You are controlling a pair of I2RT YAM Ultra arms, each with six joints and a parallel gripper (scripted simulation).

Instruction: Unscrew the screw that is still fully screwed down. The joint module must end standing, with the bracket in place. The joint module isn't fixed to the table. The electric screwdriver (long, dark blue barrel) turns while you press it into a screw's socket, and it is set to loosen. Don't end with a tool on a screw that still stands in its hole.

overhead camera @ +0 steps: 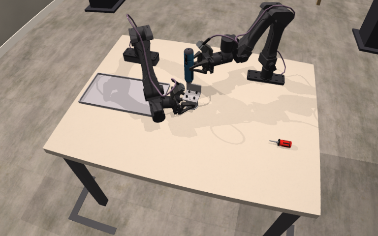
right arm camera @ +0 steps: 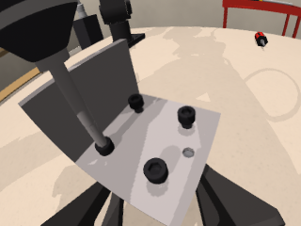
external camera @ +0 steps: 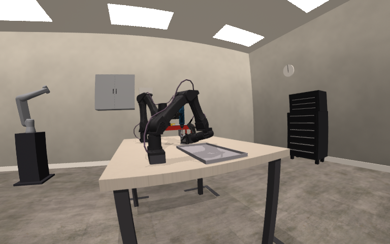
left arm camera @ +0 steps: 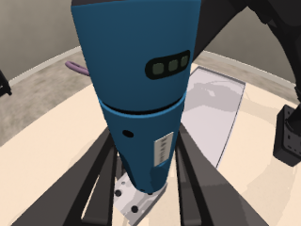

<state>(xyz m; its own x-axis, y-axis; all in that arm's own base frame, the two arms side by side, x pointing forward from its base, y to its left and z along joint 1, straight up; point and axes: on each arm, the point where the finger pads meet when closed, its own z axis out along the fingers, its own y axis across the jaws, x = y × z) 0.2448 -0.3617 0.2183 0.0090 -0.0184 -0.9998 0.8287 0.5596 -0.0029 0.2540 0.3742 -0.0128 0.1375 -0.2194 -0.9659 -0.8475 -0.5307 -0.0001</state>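
Likely unscrewing: bit on the bracket's [overhead camera: 192, 96] [left arm camera: 126, 203] [right arm camera: 136, 141] screw [overhead camera: 189, 91] [right arm camera: 104, 148].
Left gripper [overhead camera: 192, 64] [external camera: 179, 116] [left arm camera: 145, 207] clasps screwdriver [overhead camera: 189, 66] [external camera: 181, 116] [left arm camera: 141, 89] [right arm camera: 35, 30] above; right gripper [overhead camera: 190, 102] [external camera: 184, 140] [right arm camera: 157, 207], joint module [overhead camera: 196, 107] below. Next: press, lift off.

Left pincer [overhead camera: 191, 61] [external camera: 180, 116] [left arm camera: 147, 143] clamped, above clamped right pincer [overhead camera: 190, 102] [external camera: 183, 140] [right arm camera: 155, 160].

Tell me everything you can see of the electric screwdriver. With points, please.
The electric screwdriver [overhead camera: 189, 65] [external camera: 181, 116] [left arm camera: 141, 61] [right arm camera: 38, 28] has a long, dark blue barrel, plastic-looking, with a dark rounded cap, a black three-window panel, a pale label, a groove round it and a black nose. It stands upright, bit down, gripped by the left gripper [overhead camera: 192, 63] [left arm camera: 147, 141]. Its grey, metallic-looking shaft meets the screw [right arm camera: 104, 146] beside the bracket's upright wall [right arm camera: 89, 99]. Whether it is turning can't be told.
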